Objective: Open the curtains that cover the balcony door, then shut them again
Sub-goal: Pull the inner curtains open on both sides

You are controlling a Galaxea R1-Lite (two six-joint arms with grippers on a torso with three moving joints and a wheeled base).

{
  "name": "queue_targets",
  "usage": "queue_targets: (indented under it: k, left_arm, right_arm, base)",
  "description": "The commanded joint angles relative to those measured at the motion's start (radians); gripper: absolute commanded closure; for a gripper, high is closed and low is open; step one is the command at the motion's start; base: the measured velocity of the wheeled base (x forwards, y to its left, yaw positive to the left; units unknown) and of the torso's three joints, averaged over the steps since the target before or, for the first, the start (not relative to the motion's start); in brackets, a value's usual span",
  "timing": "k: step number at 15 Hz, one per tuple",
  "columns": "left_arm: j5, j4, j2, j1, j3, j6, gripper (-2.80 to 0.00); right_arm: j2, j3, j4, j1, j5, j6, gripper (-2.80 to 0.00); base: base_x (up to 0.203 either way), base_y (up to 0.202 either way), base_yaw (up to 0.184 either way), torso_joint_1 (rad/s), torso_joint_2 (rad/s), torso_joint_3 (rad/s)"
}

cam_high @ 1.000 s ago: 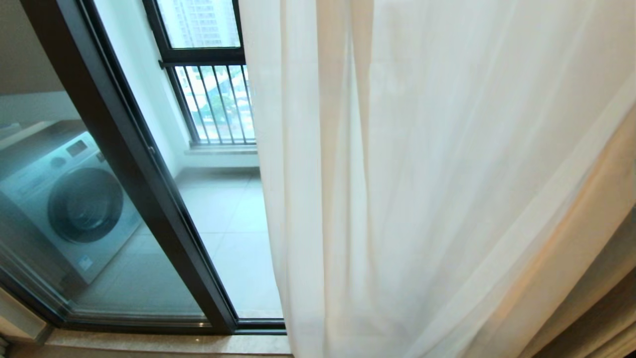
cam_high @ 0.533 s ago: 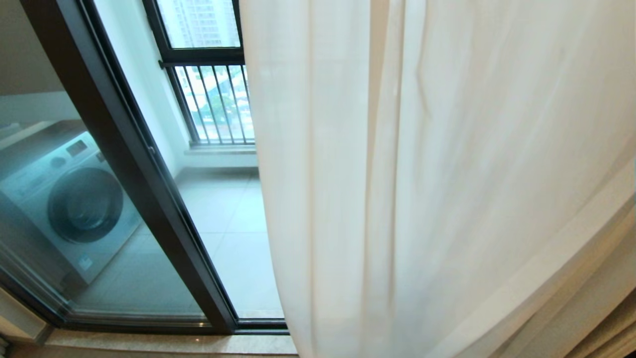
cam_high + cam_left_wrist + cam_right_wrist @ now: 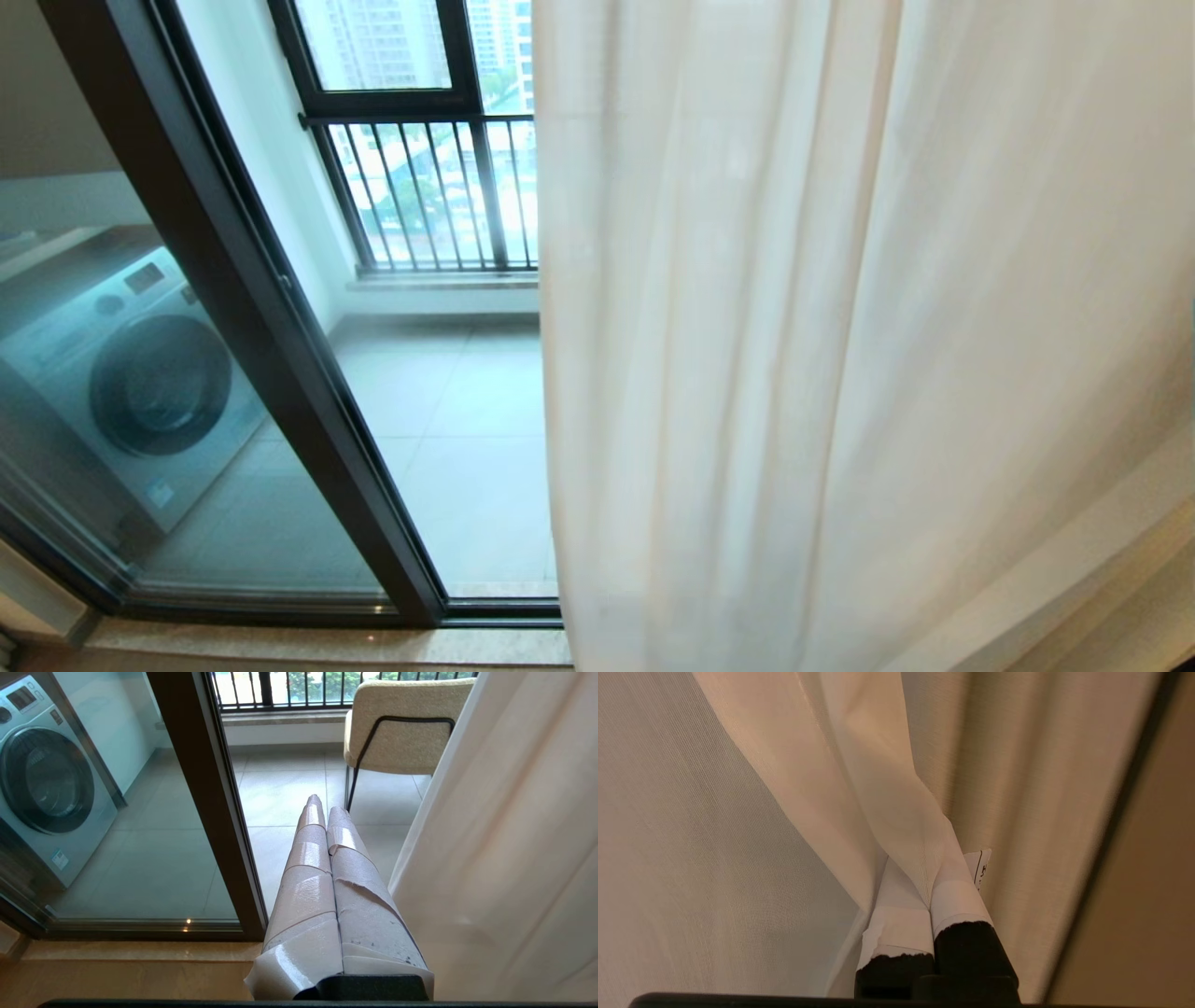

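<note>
The curtains (image 3: 840,355) hang in long folds over the right part of the balcony door (image 3: 252,317), leaving its dark frame and the glass on the left uncovered. Their inner edge cuts across the black railing (image 3: 429,191) seen through the open doorway.

In the right wrist view the right gripper (image 3: 931,891) has its two taped fingers pressed together, and a fold of the curtains (image 3: 887,793) drapes over and around their tips, touching them. Whether any cloth is actually pinched between the jaws cannot be told; more fabric hangs close on both sides of them.

The left gripper (image 3: 322,812) has its jaws closed flat against each other, holding nothing. The curtains (image 3: 504,858) hang just beside its right finger; the door frame (image 3: 205,802) stands near on the other side. Beyond its tips, through the open doorway, are a pale cushioned chair (image 3: 402,728) and tiled floor, with a washing machine (image 3: 42,784) farther off to the left.
</note>
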Motion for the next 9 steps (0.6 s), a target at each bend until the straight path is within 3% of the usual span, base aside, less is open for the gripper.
queue_targets:
  k: [1,9]
  left_arm:
    - [0.000,0.000,0.000,0.000,0.000,0.000,0.00]
    - [0.000,0.000,0.000,0.000,0.000,0.000,0.00]
  right_arm:
    - [0.030,-0.003,-0.008,-0.078,0.025,0.010,0.00]
    - [0.154,-0.049,-0.031,-0.381,0.138,0.055,0.00]
  base:
    - [0.000,0.000,0.000,0.000,0.00,0.000]
    - [0.000,0.000,0.000,0.000,0.00,0.000]
